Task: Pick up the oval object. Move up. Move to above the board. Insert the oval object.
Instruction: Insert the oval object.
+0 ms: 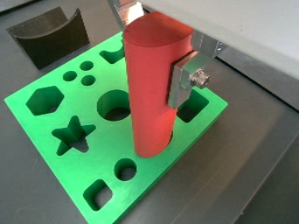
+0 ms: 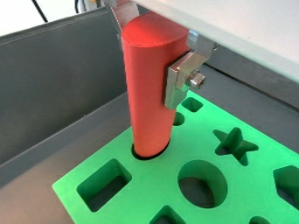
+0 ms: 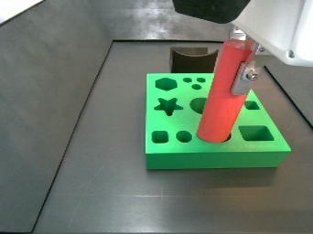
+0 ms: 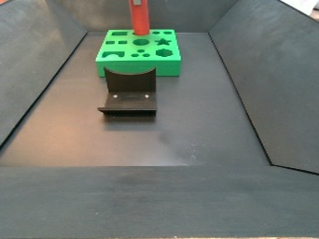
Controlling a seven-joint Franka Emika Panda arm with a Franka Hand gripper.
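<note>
The oval object (image 1: 149,96) is a long red peg, and my gripper (image 1: 158,54) is shut on its upper part. One silver finger (image 1: 184,80) shows pressed on its side. The peg stands over the board (image 1: 59,166), a green block with shaped cutouts, and its lower end is just over a cutout. In a wrist view the peg (image 2: 149,87) is just over a hole near the board's (image 2: 117,197) edge. In a side view the peg (image 3: 222,96) leans slightly, with the gripper (image 3: 240,62) at its top and its foot just over the board (image 3: 214,155). The peg (image 4: 140,17) and the board (image 4: 140,54) lie far back.
A dark grey curved block (image 1: 47,37) stands just beyond the board; it also shows in both side views (image 3: 189,58) (image 4: 129,98). Dark sloping walls (image 2: 59,87) enclose the floor (image 4: 162,140).
</note>
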